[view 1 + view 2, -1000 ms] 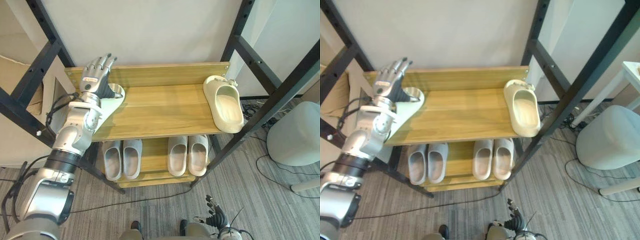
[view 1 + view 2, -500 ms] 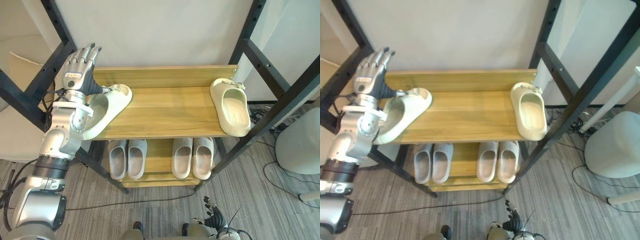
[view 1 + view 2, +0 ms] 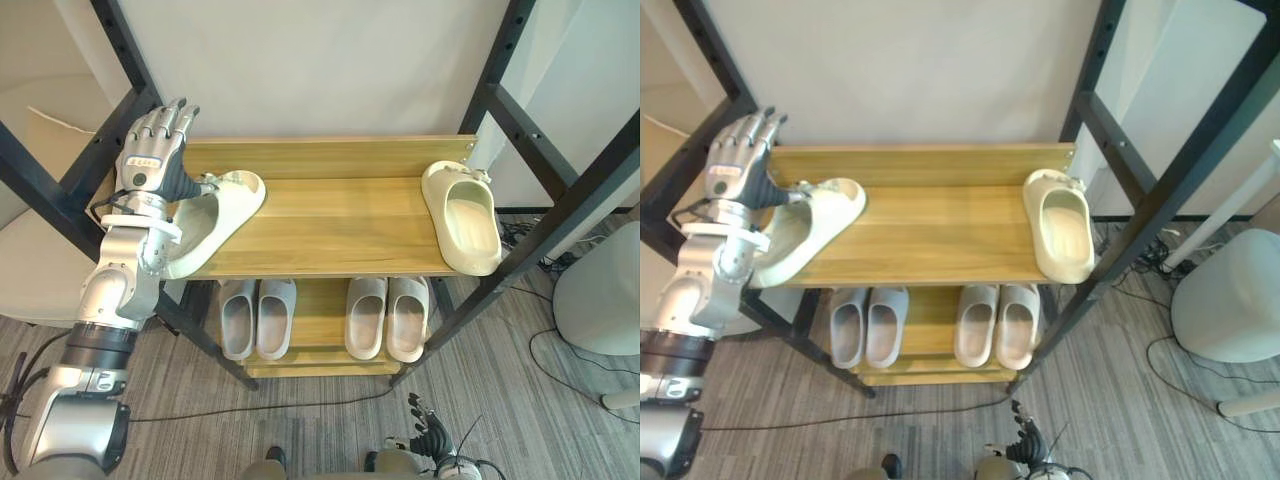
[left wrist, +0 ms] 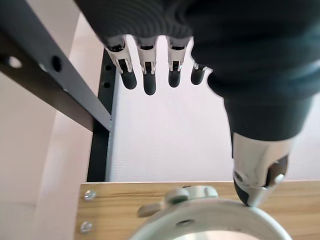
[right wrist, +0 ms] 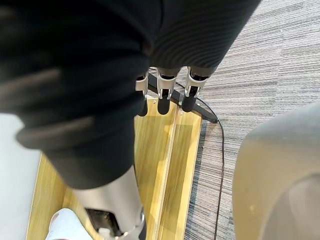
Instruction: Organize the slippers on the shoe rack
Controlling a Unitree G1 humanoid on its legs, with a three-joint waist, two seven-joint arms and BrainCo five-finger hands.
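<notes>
Shoe rack (image 3: 330, 215): smooth wood shelves, black metal frame (image 3: 520, 110). Top shelf: cream moulded slipper (image 3: 215, 215) at L end, set askew, overhanging the front-L corner; its mate (image 3: 462, 225) at R end, lying straight. Lower shelf: two grey pairs (image 3: 258, 318). Left hand (image 3: 155, 160) raised over the L slipper's end, fingers straight, holding nothing; thumb tip at its rim, contact unclear. Right hand (image 3: 432, 440) low, fingers relaxed

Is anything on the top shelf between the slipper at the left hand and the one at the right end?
Nothing visible does: bare top shelf wood lies between the left slipper and the right slipper. The open left hand is beside the left slipper.
</notes>
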